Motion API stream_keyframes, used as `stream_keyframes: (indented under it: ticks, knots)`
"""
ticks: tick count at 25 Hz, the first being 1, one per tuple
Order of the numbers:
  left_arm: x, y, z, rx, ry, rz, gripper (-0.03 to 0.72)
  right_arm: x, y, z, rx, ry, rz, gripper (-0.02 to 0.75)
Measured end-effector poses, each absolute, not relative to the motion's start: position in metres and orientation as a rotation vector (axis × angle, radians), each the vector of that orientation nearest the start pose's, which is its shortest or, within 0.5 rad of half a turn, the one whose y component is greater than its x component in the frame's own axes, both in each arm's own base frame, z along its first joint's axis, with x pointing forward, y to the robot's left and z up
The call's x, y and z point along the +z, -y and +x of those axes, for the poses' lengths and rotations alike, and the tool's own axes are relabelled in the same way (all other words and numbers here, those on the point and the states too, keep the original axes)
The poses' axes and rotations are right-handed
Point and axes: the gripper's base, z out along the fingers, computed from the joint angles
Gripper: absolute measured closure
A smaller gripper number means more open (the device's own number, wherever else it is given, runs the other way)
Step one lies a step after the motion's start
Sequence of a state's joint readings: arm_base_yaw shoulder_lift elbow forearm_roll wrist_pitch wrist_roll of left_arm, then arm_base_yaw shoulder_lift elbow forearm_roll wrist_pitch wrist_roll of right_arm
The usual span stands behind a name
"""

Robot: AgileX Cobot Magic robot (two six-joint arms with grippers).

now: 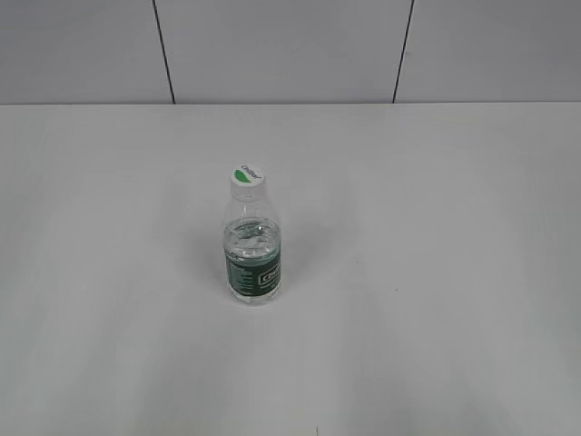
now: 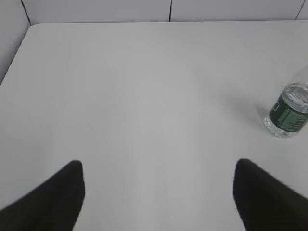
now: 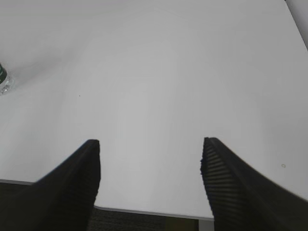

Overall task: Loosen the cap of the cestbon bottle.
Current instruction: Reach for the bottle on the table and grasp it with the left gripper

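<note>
The cestbon bottle (image 1: 251,254) stands upright near the middle of the white table (image 1: 436,272). It is clear plastic with a dark green label band. Its white cap (image 1: 246,179) with a green leaf mark sits on top. No arm shows in the exterior view. In the left wrist view the bottle's lower part (image 2: 288,113) is at the right edge, and the cap is out of view there. My left gripper (image 2: 158,166) is open and empty, well left of the bottle. My right gripper (image 3: 150,144) is open and empty above the table's near edge. A sliver of the bottle's base (image 3: 4,83) shows far left.
A grey panelled wall (image 1: 290,50) rises behind the table's far edge. The table's near edge (image 3: 144,211) runs under my right gripper, with dark floor below it. The table's rounded far left corner (image 2: 31,26) shows in the left wrist view.
</note>
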State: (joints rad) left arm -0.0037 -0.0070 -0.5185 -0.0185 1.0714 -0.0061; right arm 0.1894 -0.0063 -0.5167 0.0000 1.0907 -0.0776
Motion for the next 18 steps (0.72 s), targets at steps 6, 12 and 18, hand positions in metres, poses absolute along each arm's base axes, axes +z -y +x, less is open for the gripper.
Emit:
stream_keyframes:
  ticks: [6, 12, 18]
  knots:
    - [0.2815, 0.0014, -0.0086, -0.028, -2.029, -0.001, 0.123, 0.2794, 0.0017, -0.0089, 0.070, -2.034, -0.273, 0.234]
    - [0.2829, 0.0014, -0.0086, -0.028, -2.018, -0.001, 0.126, 0.2794, 0.0017, -0.0089, 0.070, -2.034, -0.273, 0.234]
    - [0.2834, 0.0014, -0.0084, -0.028, -2.013, -0.001, 0.137, 0.2794, 0.0017, -0.0089, 0.070, -2.034, -0.273, 0.234]
